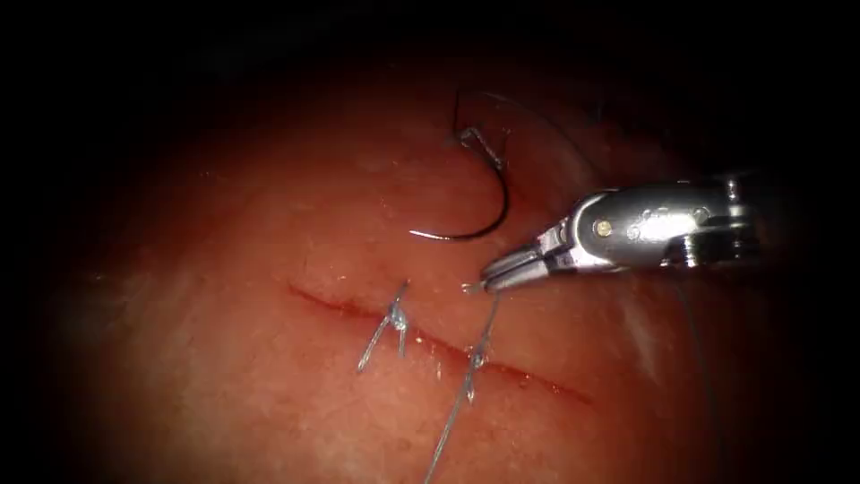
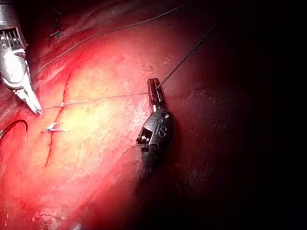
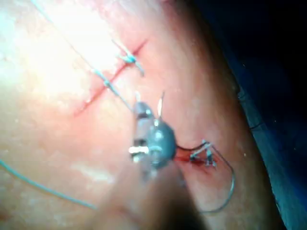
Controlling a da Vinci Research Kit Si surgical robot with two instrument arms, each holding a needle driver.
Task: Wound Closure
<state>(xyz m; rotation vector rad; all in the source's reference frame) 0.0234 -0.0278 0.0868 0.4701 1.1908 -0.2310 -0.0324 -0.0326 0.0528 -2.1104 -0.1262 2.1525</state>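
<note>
Pink tissue (image 1: 269, 376) fills the scene, its cut (image 1: 340, 307) carrying two stitches. My right fingers (image 1: 488, 280) pinch the thread (image 1: 481, 345) just above the cut; my left fingers (image 2: 153, 91) grip the same strand across it. Untouched, the needle (image 1: 488, 211) lies on the tissue beyond the cut.

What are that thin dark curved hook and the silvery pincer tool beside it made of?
The thin dark curved needle, lying loose on the tissue above the cut, looks like fine polished steel wire, catching faint glints. The right arm's shiny silver tool, gripping pale thread, looks like bright machined metal with strong reflections.
</note>
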